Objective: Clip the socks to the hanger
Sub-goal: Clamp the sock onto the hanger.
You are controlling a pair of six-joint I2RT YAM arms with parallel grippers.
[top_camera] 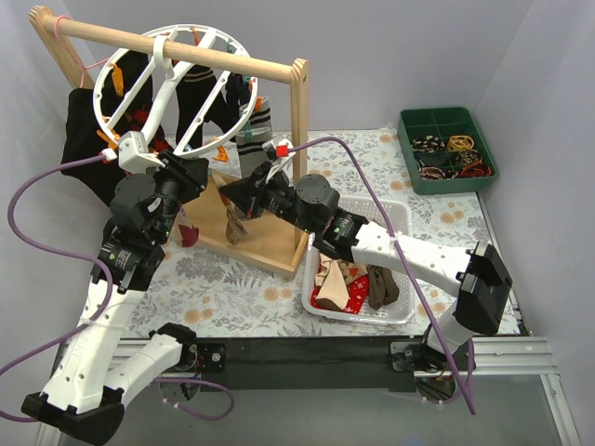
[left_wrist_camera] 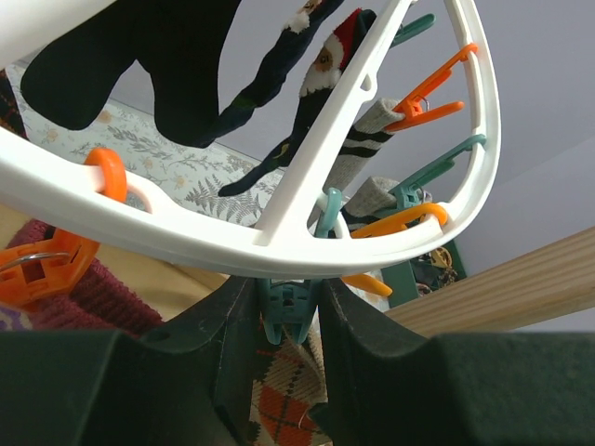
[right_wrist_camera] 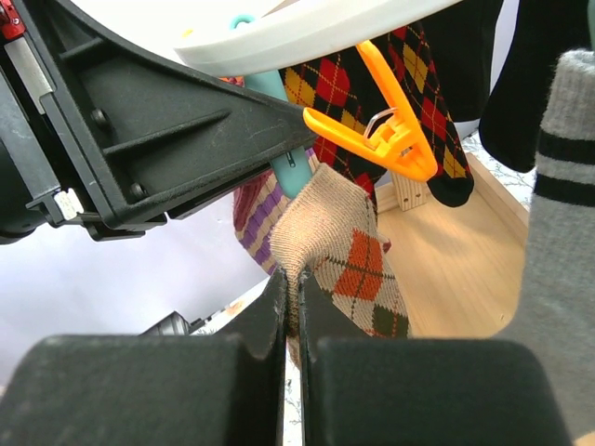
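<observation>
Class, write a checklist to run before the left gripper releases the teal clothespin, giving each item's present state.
1. Left gripper squeezes teal clothespin: ok.
2. Right gripper holds argyle sock: ok.
3. Sock edge between the clothespin's jaws: cannot tell.
4. Hanger hooked on wooden rail: ok.
</observation>
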